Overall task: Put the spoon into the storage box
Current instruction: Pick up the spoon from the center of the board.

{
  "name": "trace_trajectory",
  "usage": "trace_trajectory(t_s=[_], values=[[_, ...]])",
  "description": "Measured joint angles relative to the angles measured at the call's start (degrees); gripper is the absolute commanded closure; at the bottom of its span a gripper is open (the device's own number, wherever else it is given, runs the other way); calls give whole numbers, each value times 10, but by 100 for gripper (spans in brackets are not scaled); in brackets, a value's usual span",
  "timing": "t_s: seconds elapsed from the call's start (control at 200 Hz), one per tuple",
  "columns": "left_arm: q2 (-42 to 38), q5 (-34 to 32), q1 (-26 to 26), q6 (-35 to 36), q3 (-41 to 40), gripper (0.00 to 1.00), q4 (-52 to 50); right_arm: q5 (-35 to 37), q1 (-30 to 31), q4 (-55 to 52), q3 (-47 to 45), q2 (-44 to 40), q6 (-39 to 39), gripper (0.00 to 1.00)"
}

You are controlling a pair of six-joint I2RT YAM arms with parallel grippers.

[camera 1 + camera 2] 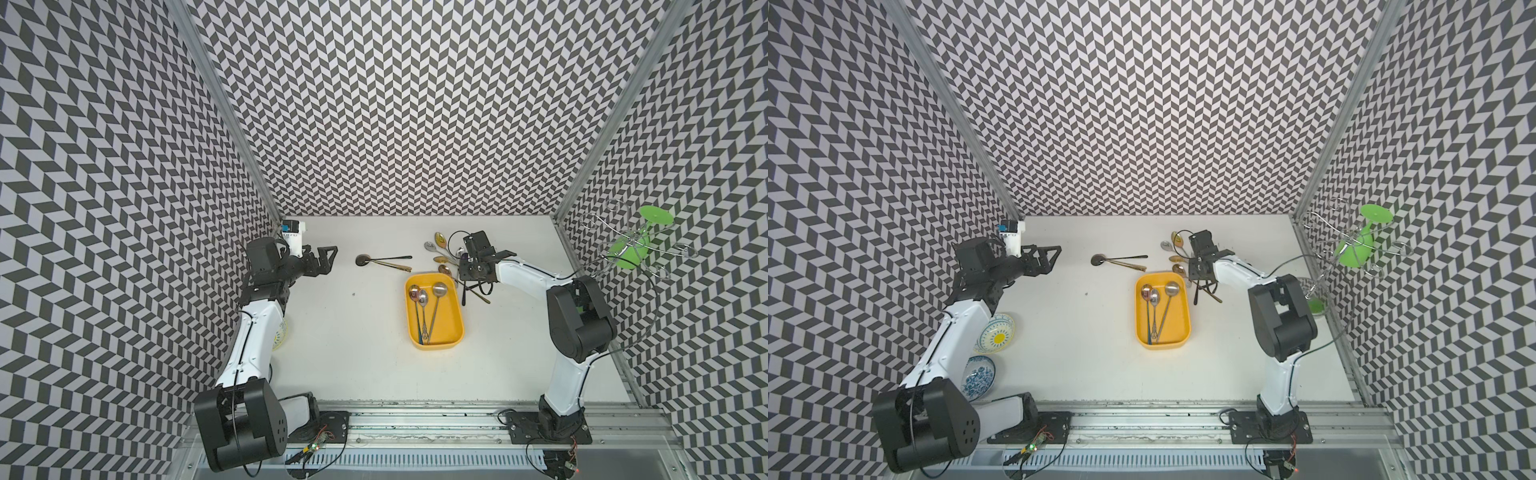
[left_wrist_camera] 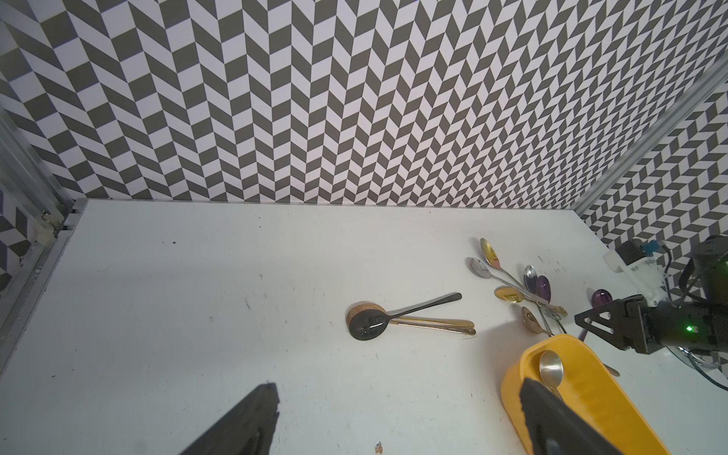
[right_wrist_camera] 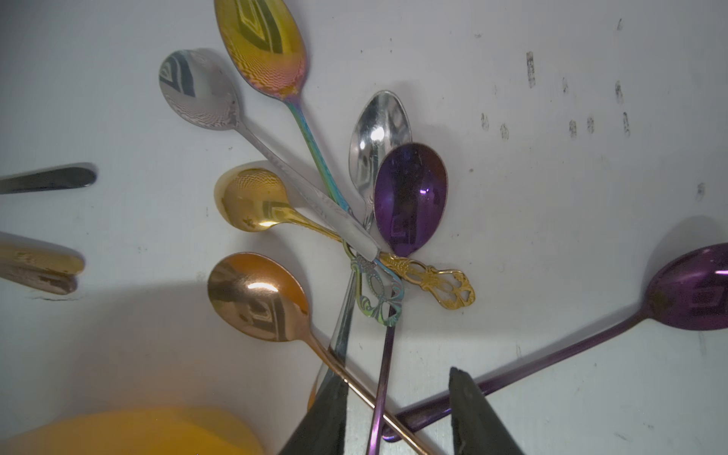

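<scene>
Hanging over a fanned spoon pile (image 1: 441, 259), the right gripper (image 3: 398, 394) is shown with its jaws at a middling gap, neither wide nor clamped, and nothing is gripped. Between its fingers (image 3: 327, 417) are seen the thin handles of a purple spoon (image 3: 409, 197) and a rose-gold spoon (image 3: 256, 299). The purple spoon is laid flat on the white tabletop (image 1: 345, 332), bowl on the side away from the gripper, long axis running straight back into the gap; in both top views it is mostly hidden by the gripper. The pile is found just beyond the far right corner of the yellow storage box (image 1: 451, 328), whose long axis runs far to near; three spoons (image 1: 422, 297) are laid in it lengthwise, bowls toward the back wall. Open tabletop is left on the box's left and near sides. A black spoon (image 1: 364, 260) is stacked on a gold spoon (image 2: 433, 324) further left. The left gripper (image 1: 330, 261) is held spread wide and empty. The table is closed in by chevron-patterned walls (image 1: 415, 104) on three sides and an aluminium rail (image 1: 415, 409) at the near edge. Lettering on the left wrist camera housing (image 1: 296, 241) is too small to be read.
</scene>
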Motion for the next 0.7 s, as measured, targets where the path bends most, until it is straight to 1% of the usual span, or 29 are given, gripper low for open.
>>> trace_trajectory(t_s=[0.235,0.29,0.305,0.335,0.481,0.516,0.581,0.701], values=[[0,0,2,-1,0,0,0,-3,0,8,0,27,11,58],[0,0,2,-1,0,0,0,-4,0,11,0,35,12,59],[0,0,2,-1,0,0,0,-4,0,11,0,38,13,61],[0,0,3,-1,0,1,0,-4,0,11,0,42,13,63],[0,0,3,-2,-3,0,3,-4,-2,13,6,60,17,65],[0,0,3,-2,-3,0,3,-5,-3,15,9,63,17,68],[0,0,3,-2,-4,0,4,-3,-3,20,11,66,19,70],[0,0,3,-3,-4,0,4,-1,-5,27,14,70,19,79]])
